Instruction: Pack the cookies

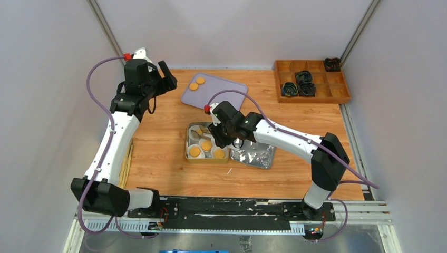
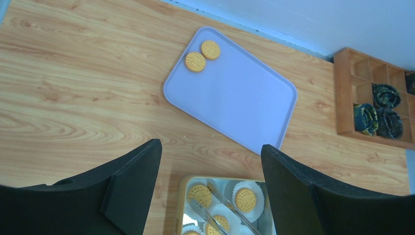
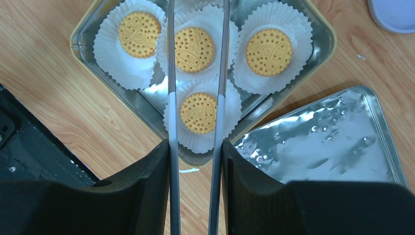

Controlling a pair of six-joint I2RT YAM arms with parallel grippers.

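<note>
Two cookies (image 1: 194, 87) (image 2: 195, 61) lie on the far left corner of a lavender tray (image 1: 221, 92) (image 2: 235, 98). Several more cookies (image 3: 195, 42) (image 1: 206, 145) sit in white paper cups inside a gold-rimmed tin (image 1: 188, 142) (image 3: 80, 41). My right gripper (image 1: 224, 138) (image 3: 195, 147) is shut on metal tongs (image 3: 171, 98) (image 2: 230, 205). The tong arms reach over the tin, one on each side of the two middle cookies; their tips are around a cookie at the tin's far left. My left gripper (image 1: 167, 79) (image 2: 210, 147) is open and empty, held above the table near the tray's left side.
The tin's silver lid (image 1: 255, 154) (image 3: 323, 142) lies right of the tin. A wooden compartment box (image 1: 311, 81) (image 2: 377, 98) with dark bundles stands at the far right. White walls enclose the table on three sides.
</note>
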